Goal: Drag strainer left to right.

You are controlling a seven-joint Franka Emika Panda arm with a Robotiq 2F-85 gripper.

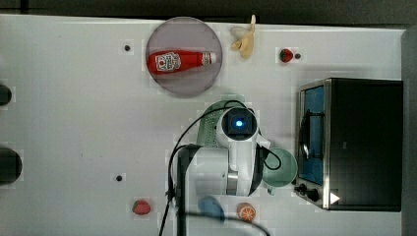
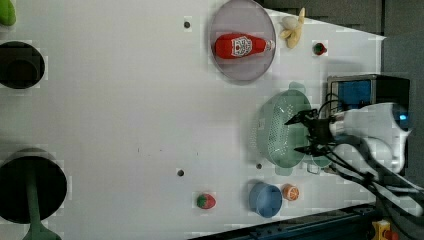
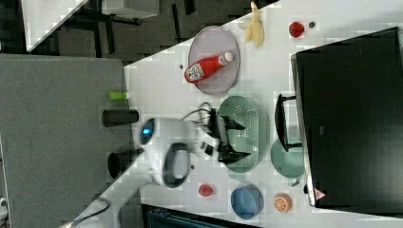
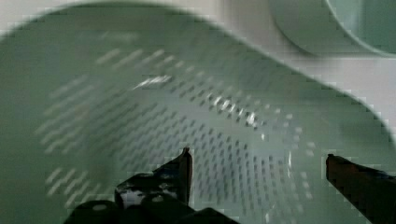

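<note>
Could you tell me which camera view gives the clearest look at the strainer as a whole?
The right view: the strainer shows nearly whole, the gripper open over it. The left view has one side behind the fingers, the top view hides most under the arm, and the wrist view sees its perforated inside.

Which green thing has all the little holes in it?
The big pale green strainer under the open gripper. The round green cup beside it is smaller, with smooth walls.

ketchup bottle (image 1: 178, 61) on plate (image 1: 184, 84), banana (image 1: 245, 40), toaster oven (image 1: 366, 142)

Lab bench: white table (image 1: 74, 123) with toy food, toaster oven (image 1: 354, 142).
</note>
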